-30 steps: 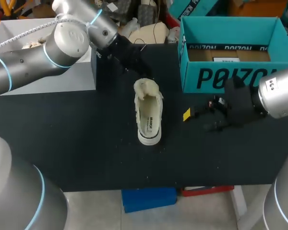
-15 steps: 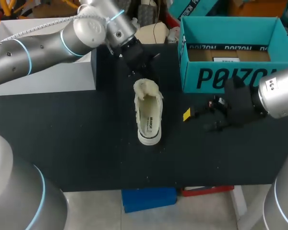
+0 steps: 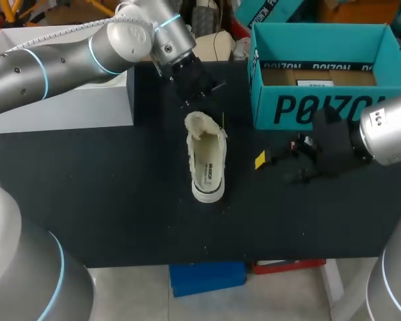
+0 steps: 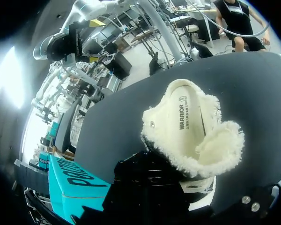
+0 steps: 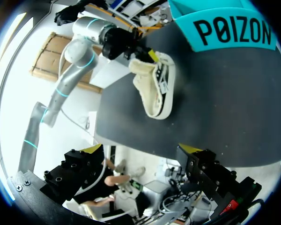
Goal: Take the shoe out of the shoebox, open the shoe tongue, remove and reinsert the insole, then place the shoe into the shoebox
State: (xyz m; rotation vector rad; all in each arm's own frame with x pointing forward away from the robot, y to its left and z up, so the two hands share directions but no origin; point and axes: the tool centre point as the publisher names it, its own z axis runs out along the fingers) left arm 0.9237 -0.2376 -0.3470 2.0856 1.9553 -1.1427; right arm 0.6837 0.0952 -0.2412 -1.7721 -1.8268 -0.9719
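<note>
A white shoe [image 3: 206,164] with a fluffy cream lining lies in the middle of the black table, its heel toward the front edge. My left gripper [image 3: 214,108] is shut at the shoe's far end, against the fluffy tongue [image 4: 210,150]; its tips are hidden, so a pinch cannot be made out. From the left wrist the shoe [image 4: 189,126] lies right ahead of the dark gripper body [image 4: 150,180]. My right gripper [image 3: 274,167] is held open above the table right of the shoe, empty. The teal shoebox [image 3: 324,107] stands open at the far right. From the right wrist the shoe [image 5: 157,89] lies ahead of its open gripper [image 5: 140,154].
A white box [image 3: 67,100] stands at the far left of the table under my left arm. The teal shoebox [image 5: 234,28] lies beyond the shoe, with a brown insert on its floor [image 3: 321,77]. Bare black table [image 3: 120,200] spreads left of and in front of the shoe.
My left arm swung right and came down to the shoe's far end, a yellow tip now beside the fluffy tongue. The shoe and my right arm stayed put.
</note>
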